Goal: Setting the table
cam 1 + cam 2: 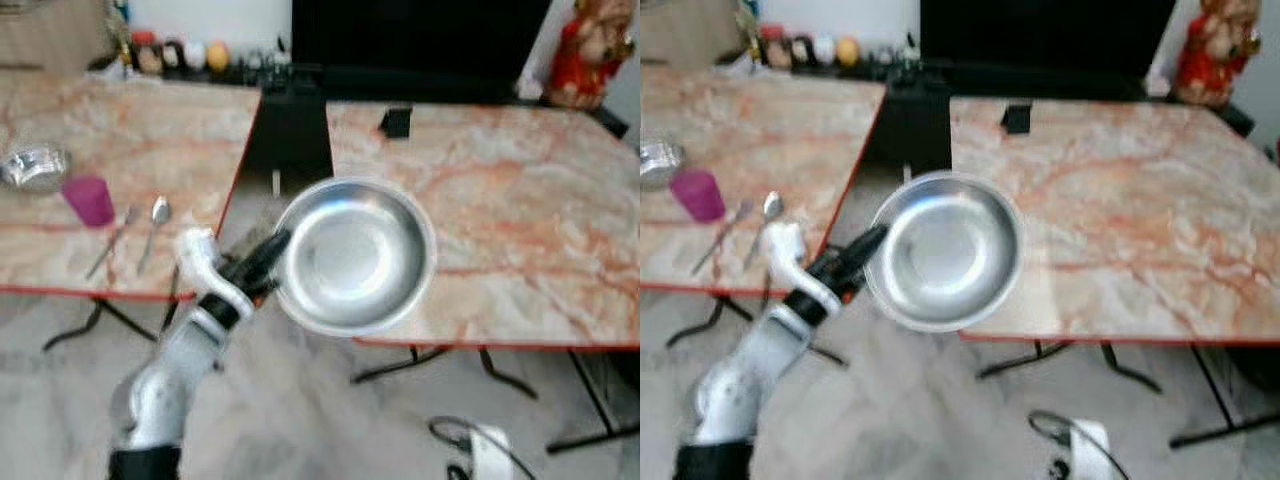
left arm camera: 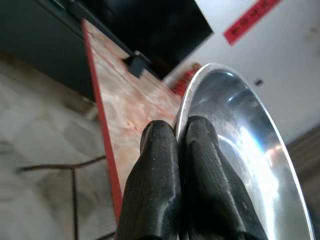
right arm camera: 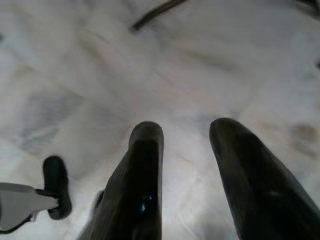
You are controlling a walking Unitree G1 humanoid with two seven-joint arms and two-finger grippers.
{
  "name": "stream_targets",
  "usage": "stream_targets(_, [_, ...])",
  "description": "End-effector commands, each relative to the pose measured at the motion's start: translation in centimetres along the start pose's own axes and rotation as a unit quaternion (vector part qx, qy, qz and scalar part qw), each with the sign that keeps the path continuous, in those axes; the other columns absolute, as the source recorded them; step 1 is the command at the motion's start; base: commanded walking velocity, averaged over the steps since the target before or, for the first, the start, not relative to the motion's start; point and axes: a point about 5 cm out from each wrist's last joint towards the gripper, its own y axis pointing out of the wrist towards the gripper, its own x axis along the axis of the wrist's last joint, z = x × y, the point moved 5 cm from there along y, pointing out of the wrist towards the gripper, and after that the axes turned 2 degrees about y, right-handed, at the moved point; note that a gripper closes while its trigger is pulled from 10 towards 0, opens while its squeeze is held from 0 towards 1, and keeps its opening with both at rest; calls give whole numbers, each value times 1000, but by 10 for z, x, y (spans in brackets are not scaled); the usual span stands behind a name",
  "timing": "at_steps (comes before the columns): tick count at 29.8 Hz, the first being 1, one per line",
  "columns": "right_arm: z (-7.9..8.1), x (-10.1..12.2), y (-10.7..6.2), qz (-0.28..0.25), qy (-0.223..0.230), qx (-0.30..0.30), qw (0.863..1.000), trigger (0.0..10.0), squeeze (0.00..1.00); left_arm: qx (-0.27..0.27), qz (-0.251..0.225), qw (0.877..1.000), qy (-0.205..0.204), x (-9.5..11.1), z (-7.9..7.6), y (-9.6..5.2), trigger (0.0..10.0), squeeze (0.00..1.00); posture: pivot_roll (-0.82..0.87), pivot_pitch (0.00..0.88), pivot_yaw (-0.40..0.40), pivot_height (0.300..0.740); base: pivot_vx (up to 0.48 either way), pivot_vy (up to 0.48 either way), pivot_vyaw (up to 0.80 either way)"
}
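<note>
left hand [image 1: 272, 262] pinching bowl [image 1: 358, 255] rim | bowl held tilted over near edge of right surface [image 1: 520, 200], ahead-right of your hand | right hand [image 3: 192, 175] spread, idle over floor | your set-down lies forward onto surface

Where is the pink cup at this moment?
In the left eye view the pink cup stands on the left table, near its left end, between a small steel bowl and two spoons.
</note>
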Motion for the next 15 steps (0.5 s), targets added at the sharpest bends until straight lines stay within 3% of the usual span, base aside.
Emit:
stream_targets(1, [-11, -4, -2, 5, 6, -14, 1000, 10000, 0, -27, 0, 1000, -5, -3, -15, 7, 10000, 0, 125, 0, -50, 740, 0, -469, 0])
stream_targets(15, [-13, -2, -2, 3, 6, -15, 1000, 10000, 0, -19, -2, 1000, 2, -2, -12, 6, 10000, 0, 127, 0, -60, 740, 0, -469, 0])
